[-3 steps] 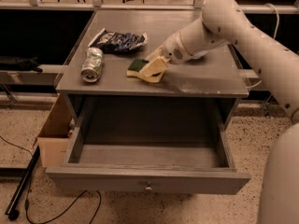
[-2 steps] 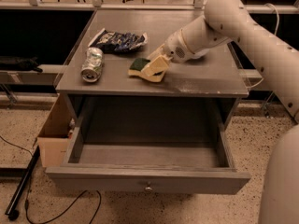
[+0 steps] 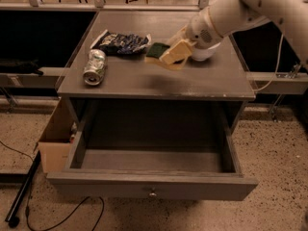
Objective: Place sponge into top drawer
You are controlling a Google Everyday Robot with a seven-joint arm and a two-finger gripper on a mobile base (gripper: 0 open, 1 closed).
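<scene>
**A:** Where's the sponge point(image 3: 155, 49)?

**B:** In the gripper point(image 3: 174, 56), over the middle of the counter point(image 3: 207, 78). The fingers look clamped on its pale foam end, and the dark green face sticks out toward the snack bag point(image 3: 120, 43). There's a soft shadow on the counter underneath, so I judge it's hanging clear of the surface, not resting on it.

**A:** And the top drawer point(image 3: 120, 186)?

**B:** Pulled open and bare inside as far as I can see, with its knob point(image 3: 152, 193) centred on the front panel. This is the relation that matters: the open tray lies below the gripper and out toward the counter's front edge. So the move would be forward past that edge, then down.

**A:** Does the sponge's orientation matter?

**B:** Probably not. Its long axis runs roughly side to side, the same way the drawer is widest, so it should drop in without turning.

**A:** Anything in the way?

**B:** The crushed can point(image 3: 95, 66) and the snack bag sit well off to one side, and a white bowl point(image 3: 206, 53) is just behind the gripper. The path forward looks free; the risk I'd watch is letting go before the sponge is past the counter's edge
</scene>
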